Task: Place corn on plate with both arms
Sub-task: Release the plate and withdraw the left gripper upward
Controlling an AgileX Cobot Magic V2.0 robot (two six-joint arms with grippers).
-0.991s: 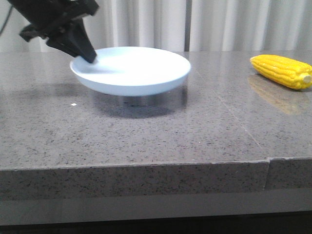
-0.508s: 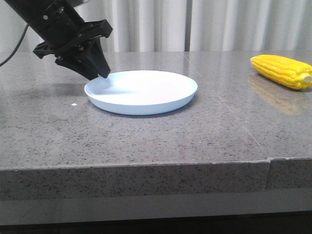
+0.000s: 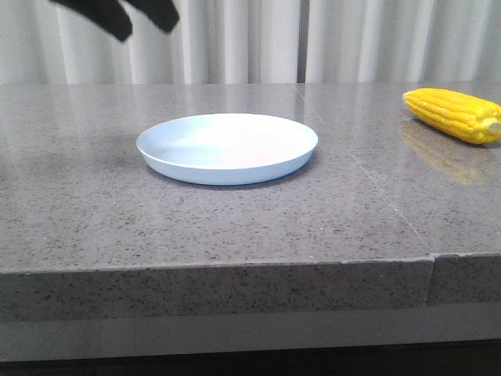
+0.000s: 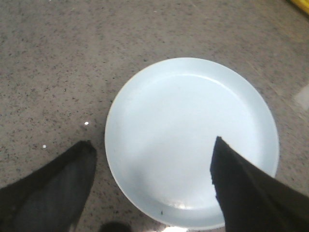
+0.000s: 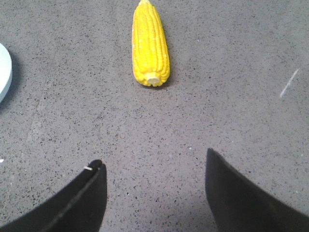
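Note:
The pale blue-white plate point(image 3: 227, 147) rests flat and empty on the grey stone table, left of centre. The yellow corn point(image 3: 452, 114) lies on the table at the far right, apart from the plate. My left gripper point(image 3: 142, 17) is open and empty, raised high above the plate's left rear; in the left wrist view its fingers point(image 4: 53, 188) straddle the plate point(image 4: 188, 140) from above. My right gripper point(image 5: 152, 166) is open and empty above bare table, with the corn point(image 5: 150, 44) ahead of it, pale stub end toward the fingers. The right gripper does not show in the front view.
The table's front edge point(image 3: 235, 266) runs across the front view, with a seam and step at the right point(image 3: 432, 258). Pale curtains point(image 3: 313, 39) hang behind the table. A sliver of the plate's rim point(image 5: 4, 72) shows in the right wrist view.
The left gripper carried the plate to the right and set it down on the table, then let go and rose up and away. The corn has not moved.

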